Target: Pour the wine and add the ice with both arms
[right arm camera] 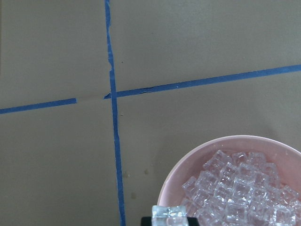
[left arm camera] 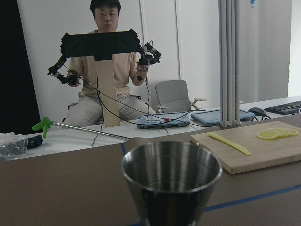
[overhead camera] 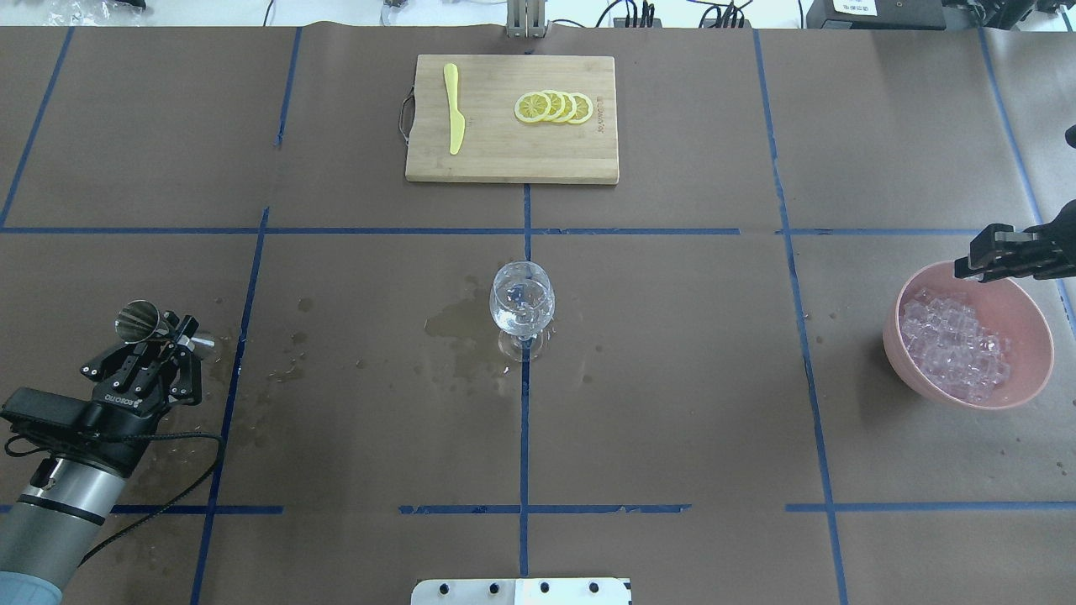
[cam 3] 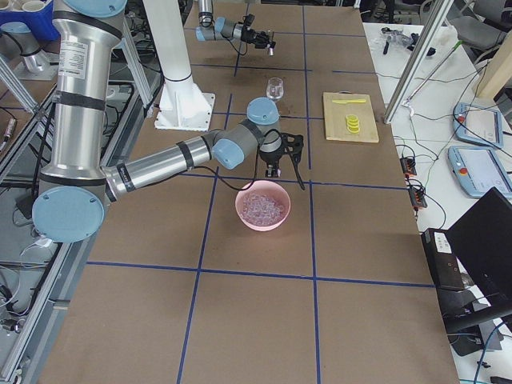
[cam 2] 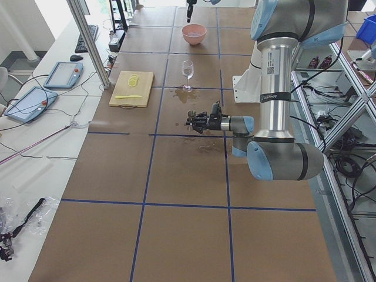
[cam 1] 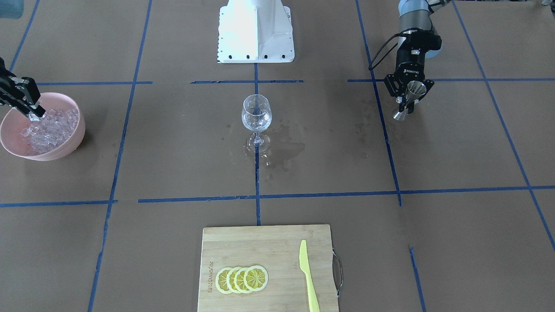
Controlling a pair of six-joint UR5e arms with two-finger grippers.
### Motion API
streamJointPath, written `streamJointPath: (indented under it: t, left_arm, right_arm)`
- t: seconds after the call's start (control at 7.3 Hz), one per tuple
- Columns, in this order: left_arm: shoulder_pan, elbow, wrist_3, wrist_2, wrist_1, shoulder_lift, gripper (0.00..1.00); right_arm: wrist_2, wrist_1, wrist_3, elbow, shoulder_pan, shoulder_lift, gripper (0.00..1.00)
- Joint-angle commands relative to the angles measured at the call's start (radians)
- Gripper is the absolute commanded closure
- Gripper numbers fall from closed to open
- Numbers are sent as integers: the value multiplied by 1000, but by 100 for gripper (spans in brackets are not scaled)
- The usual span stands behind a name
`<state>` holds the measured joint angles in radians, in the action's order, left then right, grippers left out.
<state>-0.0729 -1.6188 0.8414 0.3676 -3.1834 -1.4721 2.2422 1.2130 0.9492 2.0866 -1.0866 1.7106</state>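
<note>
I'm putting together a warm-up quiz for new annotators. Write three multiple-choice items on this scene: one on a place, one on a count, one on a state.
1. Where does the yellow knife lie?
A. on the cutting board
B. on the bare table paper
C. in a gripper

2. How many lemon slices are there?
A. two
B. four
C. six

3. What is the state of the left gripper?
A. open and empty
B. shut on the steel jigger
C. shut on a lemon slice

Answers:
1. A: the knife rests flat on the board, apart from the slices.
2. B: four overlapping slices show in a row.
3. B: the fingers clamp the jigger at its waist, and its cup fills the left wrist view.
</note>
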Motion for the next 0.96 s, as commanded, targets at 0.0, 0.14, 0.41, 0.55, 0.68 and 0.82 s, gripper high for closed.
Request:
streamJointPath:
  t: [0.0,0.14,0.41,0.55,0.68,0.82]
  left_arm:
    - [12,14,143,-1,37,-11,100]
    - [12,84,162,-10,39,-49,100]
    - [12,137,162,-42,72,-88,100]
    - [12,141,162,-42,74,-88,100]
    - [8,145,162,-44,79,-86,100]
    - [8,148,159,-44,80,-83,100]
  right_arm:
    - [20,-1,37,36,-1,-11,100]
    - [22,-1,40,59,1,-12,100]
    - [30,-15,78,107,1,-14,100]
    - [55,-59,120,105,1,-16,100]
    - [57,-123,167,95,1,-14,100]
    - [57,-131,178,96,1,-14,100]
